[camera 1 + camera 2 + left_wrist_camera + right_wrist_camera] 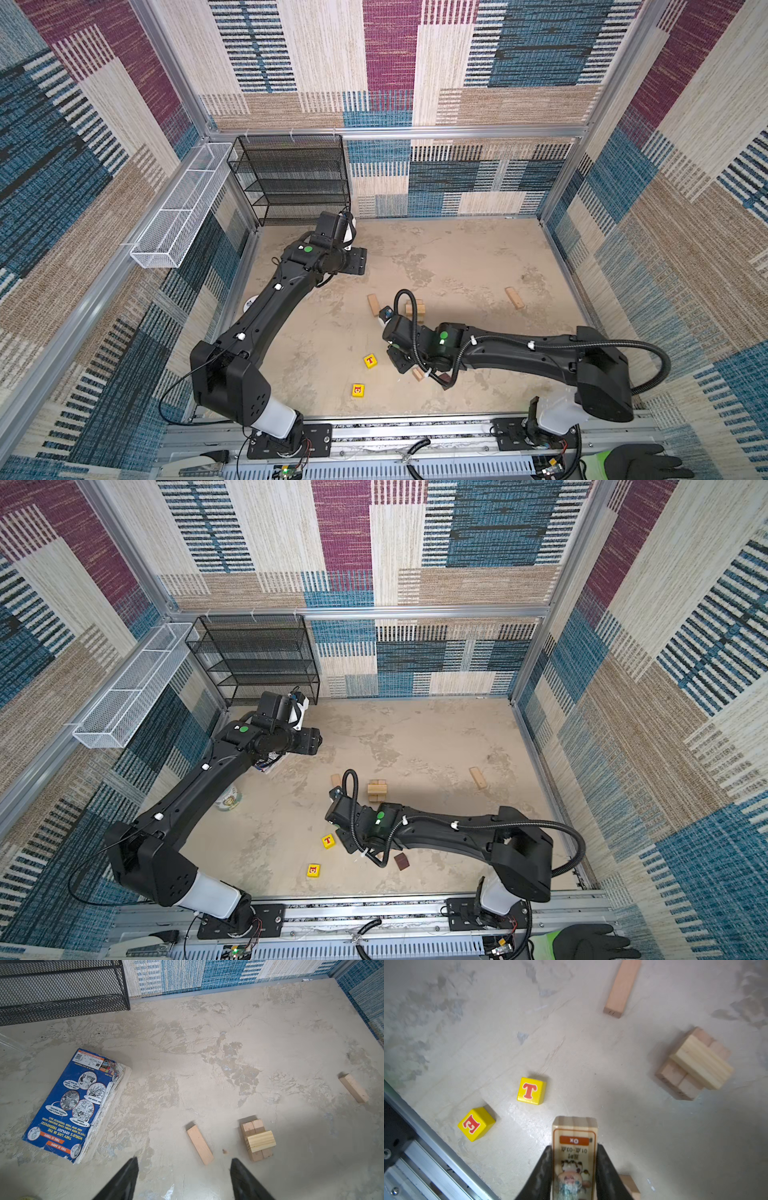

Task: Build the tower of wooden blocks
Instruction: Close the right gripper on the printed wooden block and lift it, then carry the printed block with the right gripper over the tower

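My right gripper [574, 1152] is clamped on a pale wooden bar printed with an ox picture [574, 1128]. The bar's long axis runs crosswise to the fingers and its end pokes out from between them. The low tower of pale wooden bars [695, 1064], two side by side with one laid crosswise on top, stands apart from the gripper across bare surface [602, 1053]. A yellow cube lettered T [532, 1091] and a yellow cube lettered E [476, 1124] lie nearer, toward the metal rail [425, 1157] at the edge. My left gripper [184, 1162] hangs wide open and empty, well away. The held bar is lifted clear of the surface.
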